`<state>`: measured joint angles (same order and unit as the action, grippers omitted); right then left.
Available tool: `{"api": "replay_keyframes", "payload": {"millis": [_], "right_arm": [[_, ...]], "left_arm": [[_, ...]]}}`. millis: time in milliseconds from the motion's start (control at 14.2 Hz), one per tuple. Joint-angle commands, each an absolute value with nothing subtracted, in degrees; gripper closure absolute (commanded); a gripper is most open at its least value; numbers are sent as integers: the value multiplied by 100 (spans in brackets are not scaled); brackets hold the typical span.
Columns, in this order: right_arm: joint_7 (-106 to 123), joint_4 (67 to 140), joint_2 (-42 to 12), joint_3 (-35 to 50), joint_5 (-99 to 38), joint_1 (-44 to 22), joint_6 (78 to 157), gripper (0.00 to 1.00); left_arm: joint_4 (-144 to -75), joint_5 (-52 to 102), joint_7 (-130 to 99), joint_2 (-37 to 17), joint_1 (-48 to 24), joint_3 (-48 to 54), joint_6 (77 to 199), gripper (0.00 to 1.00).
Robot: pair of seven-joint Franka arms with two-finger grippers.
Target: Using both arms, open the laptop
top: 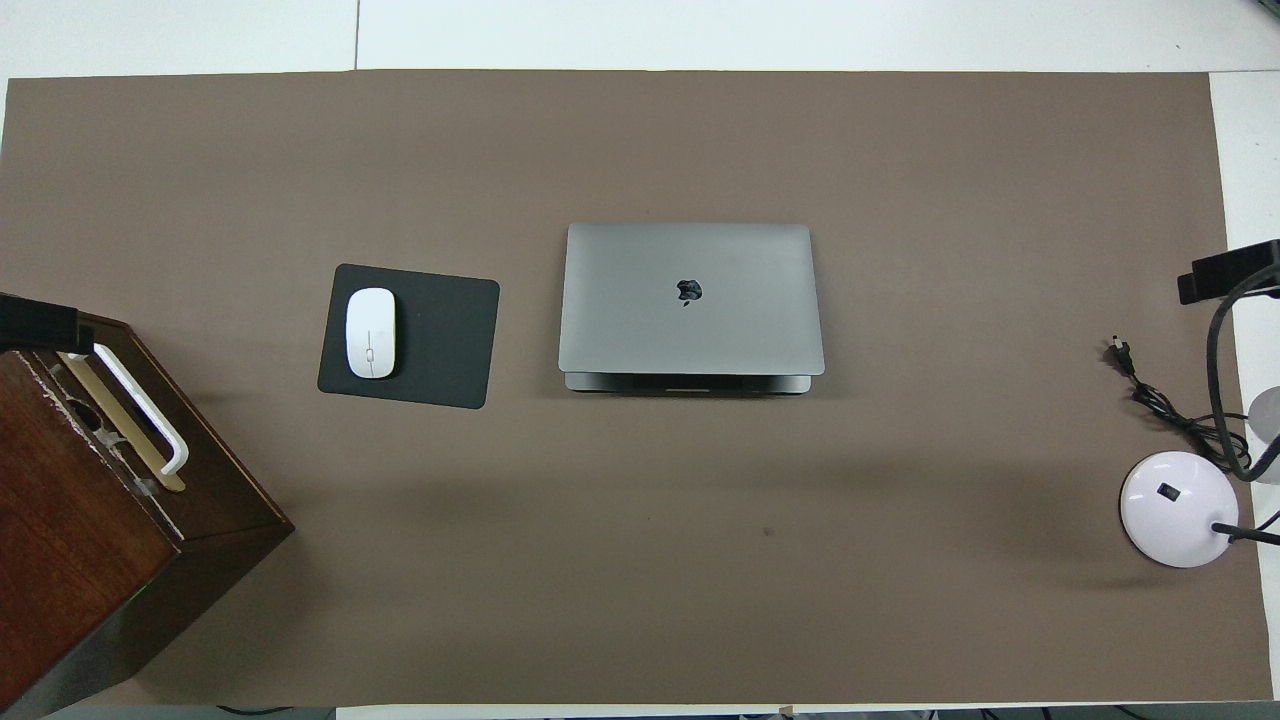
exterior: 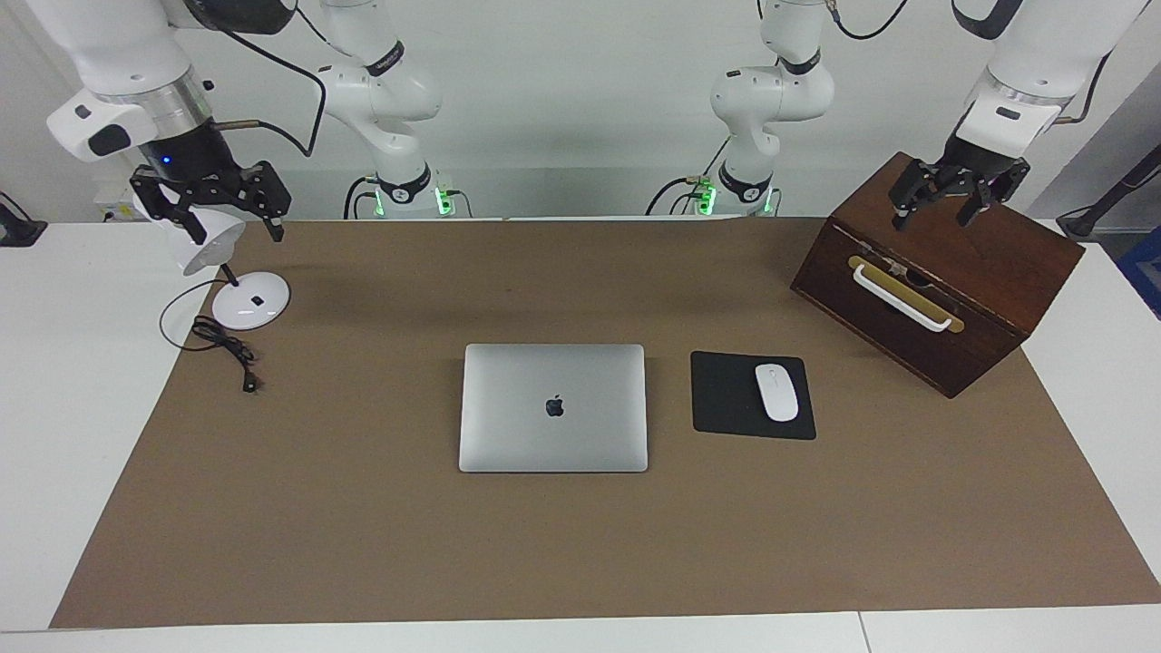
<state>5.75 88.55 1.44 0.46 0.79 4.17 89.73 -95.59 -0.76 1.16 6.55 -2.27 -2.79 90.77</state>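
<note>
The laptop lies closed in the middle of the brown mat, silver lid up with the dark logo showing. Both grippers hang in the air well away from it. My left gripper is open over the top of the wooden box, holding nothing; only a black tip of it shows in the overhead view. My right gripper is open over the white desk lamp, holding nothing, and a black tip of it shows at the overhead view's edge.
A black mouse pad with a white mouse lies beside the laptop toward the left arm's end. The dark wooden box with a white handle stands at that end. A white lamp and its cable sit at the right arm's end.
</note>
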Motion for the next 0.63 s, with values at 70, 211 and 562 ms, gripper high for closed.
{"api": "replay_keyframes", "payload": {"millis": [70,211,562], "right_arm": [[563,8974,185,123,-9,545,8886,0],[563,8965,193,123,-9,545,8886,0],[536,8956,185,123,0,545,8903,0]], "left_arm": [[-9659,-35,-122,738,-299,-308,9167,26],[-9659,-35,-132,738,-290,-290,9272,95],[-9668,-26,-149,738,-290,-272,9369,100]]}}
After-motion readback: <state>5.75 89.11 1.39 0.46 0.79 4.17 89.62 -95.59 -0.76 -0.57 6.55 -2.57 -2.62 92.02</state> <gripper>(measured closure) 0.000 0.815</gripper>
